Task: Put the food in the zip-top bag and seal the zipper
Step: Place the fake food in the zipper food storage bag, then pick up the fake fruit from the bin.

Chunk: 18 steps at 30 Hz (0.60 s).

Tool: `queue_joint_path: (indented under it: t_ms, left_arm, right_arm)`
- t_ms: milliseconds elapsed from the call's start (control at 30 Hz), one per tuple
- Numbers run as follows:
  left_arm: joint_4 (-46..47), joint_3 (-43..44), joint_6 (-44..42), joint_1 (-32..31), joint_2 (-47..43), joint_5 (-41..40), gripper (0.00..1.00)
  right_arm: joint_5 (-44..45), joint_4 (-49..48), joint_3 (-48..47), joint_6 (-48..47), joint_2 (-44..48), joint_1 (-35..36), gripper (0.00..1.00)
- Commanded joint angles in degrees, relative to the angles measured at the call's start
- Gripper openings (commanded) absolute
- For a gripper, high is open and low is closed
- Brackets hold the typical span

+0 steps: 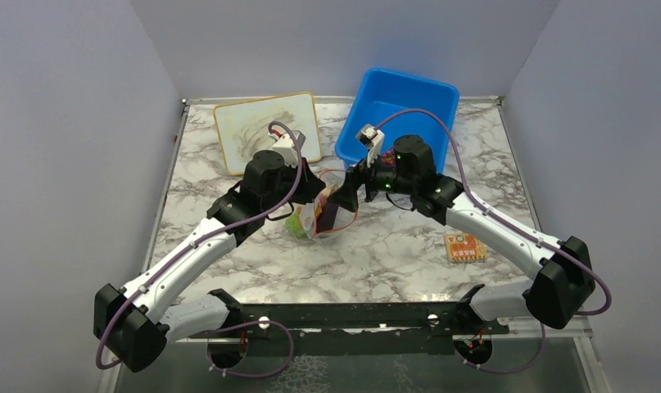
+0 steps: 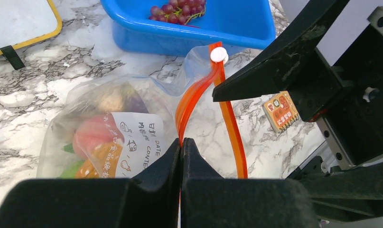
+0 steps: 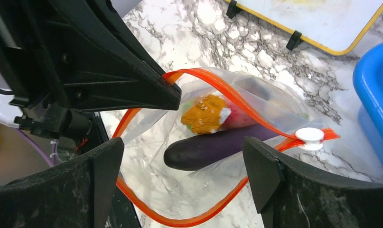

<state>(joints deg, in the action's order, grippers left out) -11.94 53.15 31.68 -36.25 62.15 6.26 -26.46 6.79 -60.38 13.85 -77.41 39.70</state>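
The clear zip-top bag [image 1: 314,219] lies mid-table with its mouth held open. Its orange-red zipper [image 3: 218,85] loops wide, with a white slider [image 3: 309,137] at one end. Inside are a purple eggplant [image 3: 213,148], an orange piece [image 3: 204,114] and a pink-red peach [image 2: 90,135]. My left gripper [image 2: 181,142] is shut on the zipper strip [image 2: 191,102] at the mouth's upper edge. My right gripper [image 3: 182,164] is open and empty, hanging just above the open mouth. A dark red grape bunch [image 2: 176,10] lies in the blue bin [image 2: 237,23].
The blue bin [image 1: 400,102] stands at the back right of the table. A yellow-framed whiteboard [image 1: 265,127] lies at the back left. A small orange square card [image 1: 464,246] lies on the marble at the right, near my right arm.
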Motion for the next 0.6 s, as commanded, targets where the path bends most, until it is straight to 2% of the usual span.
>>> queue_joint_path:
  t_ms: [0, 167, 367, 567]
  left_arm:
    - [0.3, 1.0, -0.8, -0.2, -2.5, -0.5, 0.0]
    - [-1.8, 0.5, -3.9, -0.2, -3.5, -2.6, 0.0]
    - [-4.0, -1.0, -6.9, -0.1, -6.2, -4.4, 0.0]
    - [-5.9, -2.1, -8.3, -0.1, -8.5, -4.6, 0.0]
  right_arm:
    - [-1.3, -2.0, -0.6, 1.7, 3.1, 0.4, 1.0]
    - [2.2, 1.1, -3.4, 1.6, 4.6, 0.4, 1.0]
    - [16.0, 2.1, -5.7, -6.5, 5.6, 0.3, 1.0]
    - [31.2, 3.9, -9.4, -18.4, 0.3, -0.5, 0.98]
